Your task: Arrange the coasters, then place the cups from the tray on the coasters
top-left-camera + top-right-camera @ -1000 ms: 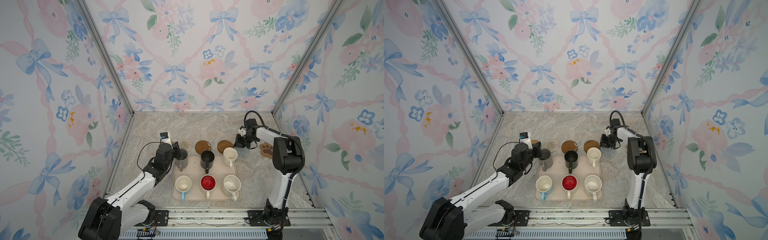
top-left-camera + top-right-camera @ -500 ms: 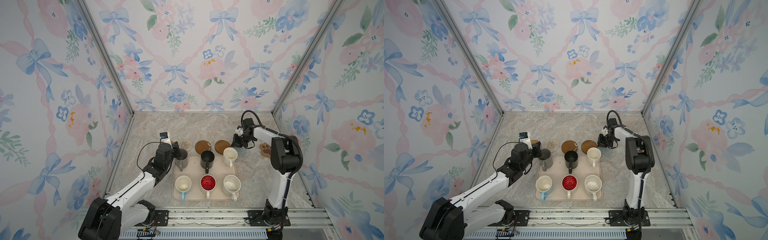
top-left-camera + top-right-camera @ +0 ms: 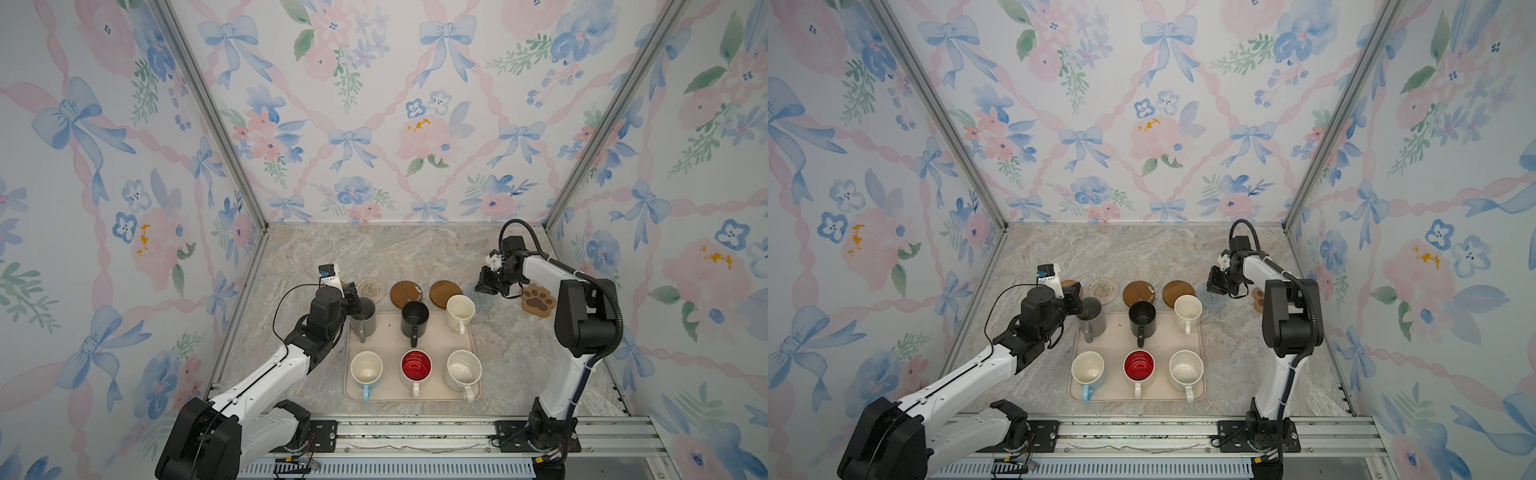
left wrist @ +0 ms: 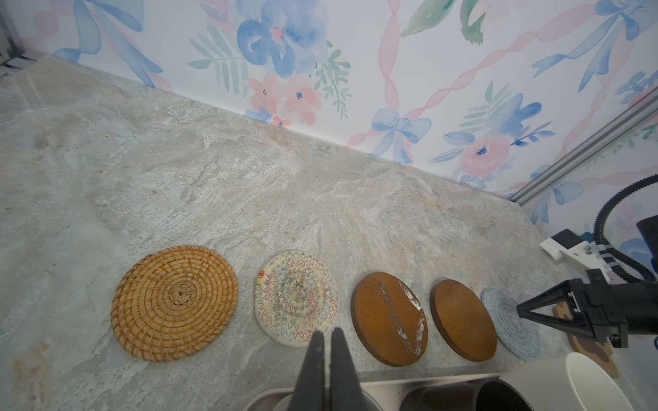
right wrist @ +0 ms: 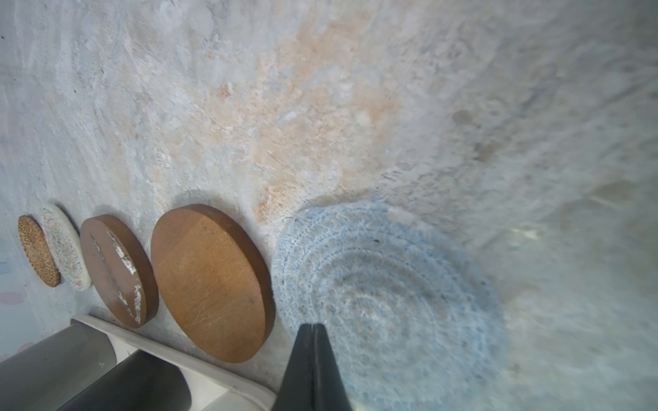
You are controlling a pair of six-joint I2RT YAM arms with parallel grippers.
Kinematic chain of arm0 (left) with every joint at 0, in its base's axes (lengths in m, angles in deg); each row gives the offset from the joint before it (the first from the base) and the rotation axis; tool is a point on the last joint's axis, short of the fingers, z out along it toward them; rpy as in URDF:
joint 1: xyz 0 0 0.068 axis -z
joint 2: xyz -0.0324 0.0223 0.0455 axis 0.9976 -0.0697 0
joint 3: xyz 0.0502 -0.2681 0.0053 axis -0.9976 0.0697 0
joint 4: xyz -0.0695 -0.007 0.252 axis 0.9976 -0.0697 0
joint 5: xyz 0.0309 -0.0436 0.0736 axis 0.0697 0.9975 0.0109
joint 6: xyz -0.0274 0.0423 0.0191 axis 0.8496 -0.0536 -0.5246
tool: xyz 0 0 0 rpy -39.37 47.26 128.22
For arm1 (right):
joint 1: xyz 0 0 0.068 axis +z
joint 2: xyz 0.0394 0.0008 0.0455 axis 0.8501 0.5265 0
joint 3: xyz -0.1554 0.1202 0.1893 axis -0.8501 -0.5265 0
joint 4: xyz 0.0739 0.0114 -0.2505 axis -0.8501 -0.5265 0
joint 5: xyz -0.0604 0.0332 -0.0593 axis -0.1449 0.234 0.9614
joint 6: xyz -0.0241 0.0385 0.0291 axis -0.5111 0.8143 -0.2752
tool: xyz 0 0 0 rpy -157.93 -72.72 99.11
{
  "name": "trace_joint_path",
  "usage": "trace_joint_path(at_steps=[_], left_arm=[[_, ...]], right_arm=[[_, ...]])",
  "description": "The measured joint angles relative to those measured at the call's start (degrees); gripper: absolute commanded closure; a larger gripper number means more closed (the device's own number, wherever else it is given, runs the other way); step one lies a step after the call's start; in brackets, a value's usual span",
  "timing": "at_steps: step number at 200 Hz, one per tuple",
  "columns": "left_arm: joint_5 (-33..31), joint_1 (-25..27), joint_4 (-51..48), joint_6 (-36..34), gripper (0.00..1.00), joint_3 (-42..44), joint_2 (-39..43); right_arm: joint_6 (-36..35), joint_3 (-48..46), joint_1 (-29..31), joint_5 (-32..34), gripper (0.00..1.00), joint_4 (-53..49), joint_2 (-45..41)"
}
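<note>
Since a second ago the right pincer [image 3: 485, 289] has shifted slightly to the right; the left arm has not moved. Nearest on the counter [image 3: 415, 253] lies the tray [image 3: 388, 332], all six cups on it. At its far-left corner the left pincer [image 4: 327, 334] hangs closed and empty over the grey mug [image 3: 365, 318]. Beyond the tray runs the coaster row: rattan [image 4: 174, 302], pale woven [image 3: 370, 286], two dark brown [image 3: 405, 293], then the light blue-grey coaster [image 5: 391, 284]. The right pincer, closed, holds its tips just above that coaster's edge. The paw coaster [image 3: 538, 301] lies just to its right.
</note>
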Motion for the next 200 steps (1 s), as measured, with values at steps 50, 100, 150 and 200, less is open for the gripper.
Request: trace_joint_path(at_steps=[50, 100, 150, 200], left_arm=[[0.0, 0.0, 0.0, 0.0, 1.0, 0.0, 0.0], [0.0, 0.0, 0.0, 0.0, 1.0, 0.0, 0.0], [0.0, 0.0, 0.0, 0.0, 1.0, 0.0, -0.3], [0.0, 0.0, 0.0, 0.0, 1.0, 0.0, -0.9]], right_arm=[[-0.5, -2.0, -1.6, 1.5, 1.0, -0.1, -0.1], [-1.0, -2.0, -3.2, 2.3, 1.0, -0.2, 1.5], [-1.0, -1.8, -4.6, 1.2, 1.0, -0.1, 2.2], [-1.0, -1.3, -5.1, 0.4, 1.0, 0.0, 2.7]])
